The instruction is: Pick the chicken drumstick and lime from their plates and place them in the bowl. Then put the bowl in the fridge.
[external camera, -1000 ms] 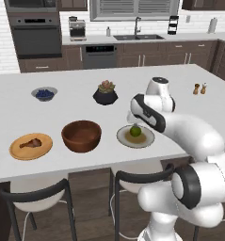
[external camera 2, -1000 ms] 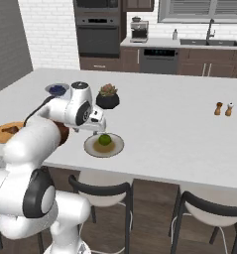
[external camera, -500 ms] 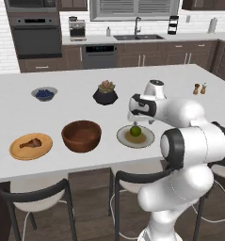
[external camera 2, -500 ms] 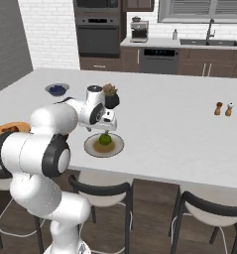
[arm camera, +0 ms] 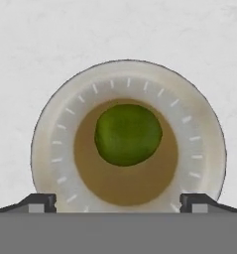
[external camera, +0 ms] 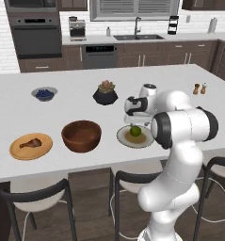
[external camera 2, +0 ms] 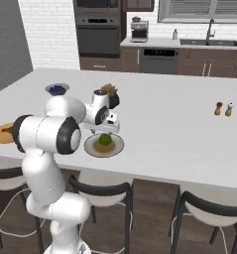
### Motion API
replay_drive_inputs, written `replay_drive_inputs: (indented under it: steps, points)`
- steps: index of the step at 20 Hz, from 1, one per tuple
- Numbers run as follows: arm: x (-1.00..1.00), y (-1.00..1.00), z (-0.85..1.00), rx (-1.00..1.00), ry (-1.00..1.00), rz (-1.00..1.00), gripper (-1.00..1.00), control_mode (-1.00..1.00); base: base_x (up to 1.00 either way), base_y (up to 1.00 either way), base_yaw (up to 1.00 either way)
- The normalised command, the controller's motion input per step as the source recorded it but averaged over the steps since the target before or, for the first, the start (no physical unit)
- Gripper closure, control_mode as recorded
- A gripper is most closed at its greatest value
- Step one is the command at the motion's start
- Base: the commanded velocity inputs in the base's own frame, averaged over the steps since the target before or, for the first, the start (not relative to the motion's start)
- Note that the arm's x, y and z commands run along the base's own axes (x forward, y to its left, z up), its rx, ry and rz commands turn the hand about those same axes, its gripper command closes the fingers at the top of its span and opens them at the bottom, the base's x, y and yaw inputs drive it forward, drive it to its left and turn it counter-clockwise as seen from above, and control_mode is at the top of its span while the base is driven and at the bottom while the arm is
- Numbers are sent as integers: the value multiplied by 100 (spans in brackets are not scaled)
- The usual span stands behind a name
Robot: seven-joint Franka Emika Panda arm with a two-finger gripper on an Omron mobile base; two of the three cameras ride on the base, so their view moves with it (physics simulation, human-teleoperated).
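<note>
**Open gripper poised over the lime**

The white arm's two-finger gripper (external camera: 133,121) hangs above the small round green lime (arm camera: 128,133), fingers spread wide and holding nothing. The lime sits on the olive centre of the pale grey round plate (arm camera: 207,134), between the two dark fingertips (arm camera: 40,201) and apart from both. Left of that plate stands the deep reddish-brown wooden bowl (external camera: 81,135), then the orange-tan wooden plate (external camera: 31,146) carrying the brown chicken drumstick (external camera: 31,142).
</note>
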Motion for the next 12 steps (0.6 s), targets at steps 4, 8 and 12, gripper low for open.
replay_drive_inputs:
  steps: [4, 8, 12]
  points:
    - [42, 0, -43, 0, 3, 0, -100, -100, 0, 0, 0]
    - [38, 0, -48, 0, 5, 0, -100, -100, 0, 0, 0]
    - [35, 0, -39, 0, 1, 0, -100, -100, 0, 0, 0]
